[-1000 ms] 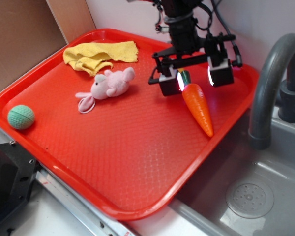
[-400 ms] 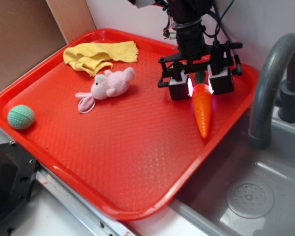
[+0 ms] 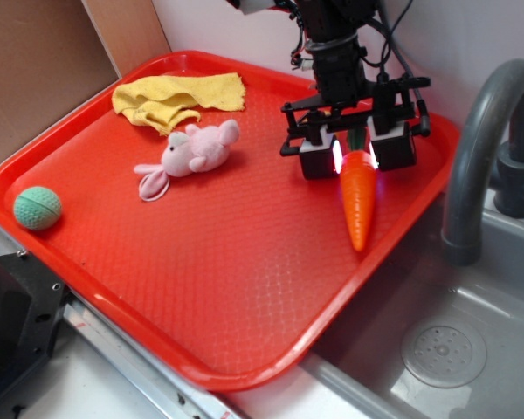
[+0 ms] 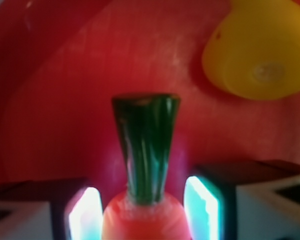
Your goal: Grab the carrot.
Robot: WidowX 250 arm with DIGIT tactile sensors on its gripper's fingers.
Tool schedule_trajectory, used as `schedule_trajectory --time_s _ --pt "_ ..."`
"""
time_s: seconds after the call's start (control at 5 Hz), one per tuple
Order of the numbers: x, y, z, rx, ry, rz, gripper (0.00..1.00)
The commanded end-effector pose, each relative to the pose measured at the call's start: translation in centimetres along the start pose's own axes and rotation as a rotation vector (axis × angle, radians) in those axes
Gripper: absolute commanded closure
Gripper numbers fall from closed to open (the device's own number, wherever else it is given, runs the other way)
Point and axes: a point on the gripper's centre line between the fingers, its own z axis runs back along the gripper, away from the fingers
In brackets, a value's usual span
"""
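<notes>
- I see my gripper (image 3: 355,155) at the frame's upper right, fingers closed against the carrot (image 3: 359,199) near its top on the tray (image 3: 201,288).
- The wrist view is blurry; contact looks firm, probably.
- Glossy, tapered plastic could squirt out when lifting.

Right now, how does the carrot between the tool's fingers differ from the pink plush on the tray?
The carrot is glossy, hard-looking orange plastic; the pink plush is soft and matte. The carrot is a long tapered cone with a green stem; the plush is shorter and lumpy, with ears. The carrot sits between the fingers of the tool; the plush lies free, well apart from it. Both rest on the red tray.
</notes>
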Motion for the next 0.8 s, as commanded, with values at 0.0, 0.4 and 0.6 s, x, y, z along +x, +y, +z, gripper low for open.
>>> schedule_trajectory --time_s 0.0,0.4,0.6 --pt "-1.8 2.0 9.0 -0.116 -0.135 -0.089 1.00" --pt "-5.7 4.8 16.7 -0.068 -0.192 -0.294 1.00" --pt "-6.7 6.7 19.1 -0.072 -0.224 -0.365 1.00"
